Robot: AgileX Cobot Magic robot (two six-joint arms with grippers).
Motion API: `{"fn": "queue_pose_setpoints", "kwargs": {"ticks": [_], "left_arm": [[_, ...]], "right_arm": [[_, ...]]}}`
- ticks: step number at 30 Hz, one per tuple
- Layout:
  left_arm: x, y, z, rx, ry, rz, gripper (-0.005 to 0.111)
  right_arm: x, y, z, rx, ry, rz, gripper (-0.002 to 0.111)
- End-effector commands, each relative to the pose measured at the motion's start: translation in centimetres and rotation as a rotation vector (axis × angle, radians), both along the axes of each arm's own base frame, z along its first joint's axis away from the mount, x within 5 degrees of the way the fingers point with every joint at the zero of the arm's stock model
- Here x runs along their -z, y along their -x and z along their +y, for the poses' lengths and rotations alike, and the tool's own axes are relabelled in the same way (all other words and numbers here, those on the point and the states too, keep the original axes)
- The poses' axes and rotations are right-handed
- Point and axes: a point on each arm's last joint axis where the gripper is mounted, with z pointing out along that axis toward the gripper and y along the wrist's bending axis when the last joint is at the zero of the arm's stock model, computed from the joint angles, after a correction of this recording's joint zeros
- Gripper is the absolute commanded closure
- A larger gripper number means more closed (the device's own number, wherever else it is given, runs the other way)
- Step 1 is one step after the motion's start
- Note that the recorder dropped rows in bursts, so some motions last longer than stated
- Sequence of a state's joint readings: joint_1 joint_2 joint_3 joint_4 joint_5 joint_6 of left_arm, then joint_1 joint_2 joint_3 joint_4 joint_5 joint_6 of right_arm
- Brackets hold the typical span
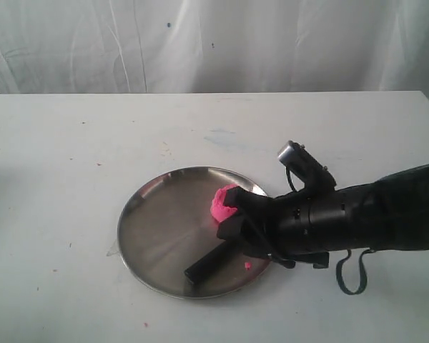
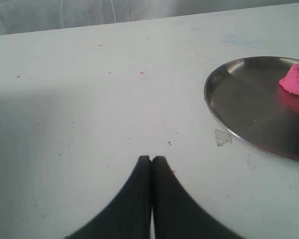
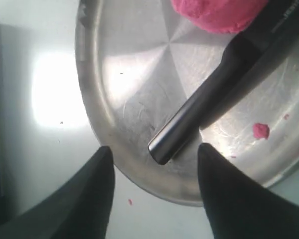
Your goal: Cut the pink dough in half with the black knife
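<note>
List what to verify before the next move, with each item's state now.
1. Right gripper open, holding nothing: ok.
2. Knife lying on the plate, handle end toward the right gripper: ok.
3. Dough on the plate, beside the blade: ok.
4. Dough cut in two: cannot tell; part of it is hidden in every view.
5. Left gripper shut, over the table and off the plate: ok.

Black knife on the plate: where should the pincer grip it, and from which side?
The straight handle of the black knife, near its free round end, from above, straddling its width. It lies flat on the plate, blade end beside the pink dough.
</note>
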State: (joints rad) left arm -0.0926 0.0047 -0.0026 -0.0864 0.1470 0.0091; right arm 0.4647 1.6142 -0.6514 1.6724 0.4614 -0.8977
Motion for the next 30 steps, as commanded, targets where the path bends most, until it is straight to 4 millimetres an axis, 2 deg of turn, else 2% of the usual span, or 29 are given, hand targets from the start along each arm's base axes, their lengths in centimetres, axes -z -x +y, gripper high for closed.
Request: {"fn": "queue_pose_setpoints", "kwargs": {"ticks": [1,5,11,17,24,26,30], "left_arm": [[0.0,0.0,0.0,-0.004,0.013,-0.003,0.107],[0.0,0.0,0.0,-0.004,0.013,-0.003,0.107],[0.0,0.0,0.0,-0.004,0.013,-0.003,0.107],[0.0,0.0,0.0,-0.004,0.013,-0.003,0.107],[0.0,0.0,0.0,-0.004,0.013,-0.003,0.107],[0.0,0.0,0.0,-0.004,0.013,-0.003,0.107],[0.0,0.0,0.0,-0.004,0.013,-0.003,0.107]], "right_arm": [[1.8,-0.1,0.7,0.016,0.022,0.047,0.059],[3.0,-0.4,1.2,0.022,0.078,0.058,0.059],[3.4,-1.1,1.6,0.030,0.111,0.044,0.059],[4.7,-1.5,2.1,0.020,0.111,0.088,0.050],[6.3,-2.1,4.1,0.015,0.138,0.120,0.050],[6.8,-2.1,4.0,0.031,0.169,0.122,0.055],[7.1,-2.3,3.6,0.072,0.220,0.110,0.079]]}}
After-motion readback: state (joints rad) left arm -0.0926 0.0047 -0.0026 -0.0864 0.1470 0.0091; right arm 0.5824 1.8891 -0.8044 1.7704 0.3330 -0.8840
